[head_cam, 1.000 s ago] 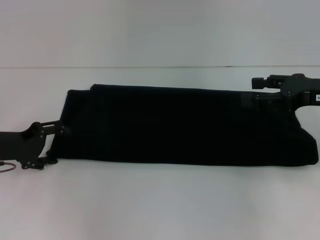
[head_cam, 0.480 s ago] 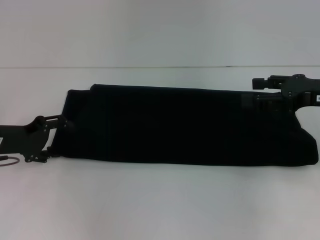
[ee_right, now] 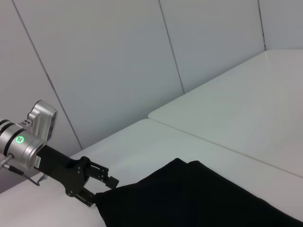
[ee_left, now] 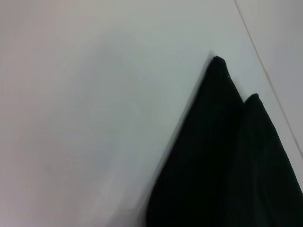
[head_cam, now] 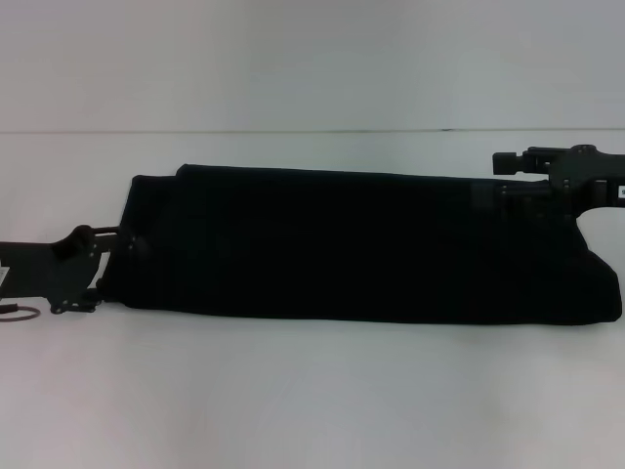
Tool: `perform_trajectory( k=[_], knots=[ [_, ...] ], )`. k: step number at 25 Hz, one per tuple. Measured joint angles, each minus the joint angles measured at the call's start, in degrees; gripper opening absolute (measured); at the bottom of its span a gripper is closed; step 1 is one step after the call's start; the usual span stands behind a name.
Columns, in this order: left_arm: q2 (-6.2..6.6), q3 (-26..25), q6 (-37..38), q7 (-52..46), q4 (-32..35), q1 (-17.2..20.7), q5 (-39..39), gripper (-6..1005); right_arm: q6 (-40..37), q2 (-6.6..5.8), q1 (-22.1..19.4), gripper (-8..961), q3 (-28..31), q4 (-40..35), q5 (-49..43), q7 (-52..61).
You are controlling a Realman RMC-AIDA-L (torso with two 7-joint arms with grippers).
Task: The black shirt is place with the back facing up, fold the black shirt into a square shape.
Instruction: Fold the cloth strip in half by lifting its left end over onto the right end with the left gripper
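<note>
The black shirt (head_cam: pixel 371 244) lies on the white surface (head_cam: pixel 312 391) as one long band, already folded lengthwise, and it reaches from the left end effector (head_cam: pixel 122 256) across to the right end effector (head_cam: pixel 503 191). The left end effector is at the shirt's left short edge, its jaws spread on either side of the hem and not yet gripping the cloth (the right wrist view shows this best, with the same end effector (ee_right: pixel 102 187) just touching the corner). The right end effector rests over the far corner of the opposite end; its fingers are open.

The step in hand seems to be taking the left end for a crosswise fold. To do it well, the left end effector should catch all layers at the edge, since two stacked corners are visible in the left wrist view, and lift evenly so the band does not twist.

Counted: one shirt, two end effectors, one surface.
</note>
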Motion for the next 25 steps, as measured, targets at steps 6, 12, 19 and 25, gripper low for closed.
perform_trajectory(
  k=[6, 12, 19, 25],
  knots=[
    [-0.22, -0.22, 0.04, 3.75, -0.69, 0.48, -1.41, 745, -0.06, 0.00, 0.00, 836, 0.44, 0.00, -0.01, 0.00],
    [-0.12, -0.02, -0.34, 4.87, -2.07, 0.23, -1.17, 563, -0.06, 0.00, -0.06, 836, 0.56, 0.00, 0.61, -0.05],
    [-0.01, -0.02, -0.53, 5.10, -2.00, 0.34, -1.14, 278, -0.09, 0.00, -0.18, 836, 0.65, 0.00, 0.67, -0.37],
    [0.13, 0.00, -0.38, 7.30, -1.80, 0.26, -1.02, 81, -0.04, 0.00, -0.06, 836, 0.65, 0.00, 0.70, -0.61]
  ],
)
